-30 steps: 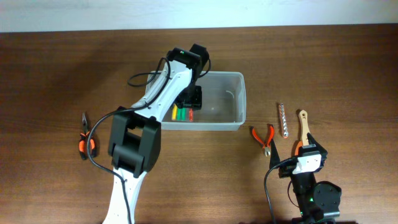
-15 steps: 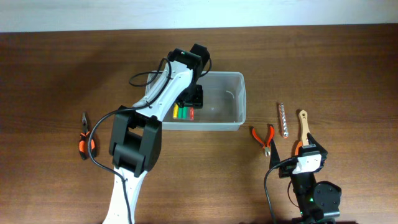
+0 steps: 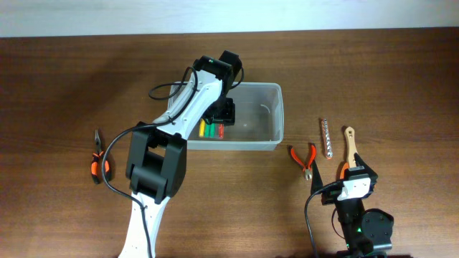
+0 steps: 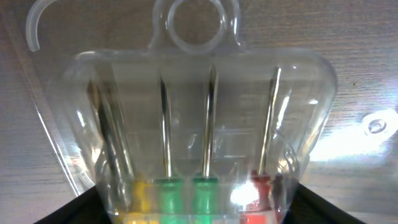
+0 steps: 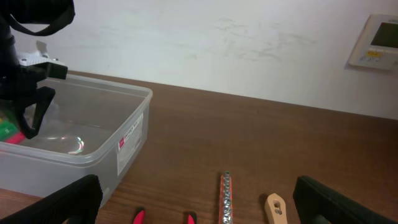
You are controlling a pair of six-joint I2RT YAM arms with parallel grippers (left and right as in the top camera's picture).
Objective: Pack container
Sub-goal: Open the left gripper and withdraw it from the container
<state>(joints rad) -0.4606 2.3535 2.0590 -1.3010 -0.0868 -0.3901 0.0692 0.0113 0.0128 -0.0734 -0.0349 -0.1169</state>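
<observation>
Two pliers [image 3: 100,162] [image 3: 304,156]; one each: container [image 3: 280,115], screwdriver case [image 4: 199,124], metal strip [image 3: 327,137], wooden-handled tool [image 3: 349,147].

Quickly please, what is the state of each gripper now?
Left gripper: opening, releasing the screwdriver case.
Right gripper: open, holding nothing.

Overhead: left end effector [image 3: 219,116] sits under its own wrist, and I can't make out its fingers. The screwdriver case [image 4: 199,124] it is releasing is mostly covered there.

Left wrist: fingers [image 4: 56,214] are only dark corners flanking the case. The case's handle end runs off the bottom edge.

Right wrist: ahead of the right end effector [image 3: 350,172], the red pliers [image 5: 188,219] and wooden handle [image 5: 274,209] are cropped at the bottom. The container [image 5: 124,146], ahead-left, is cut at the left edge.
</observation>
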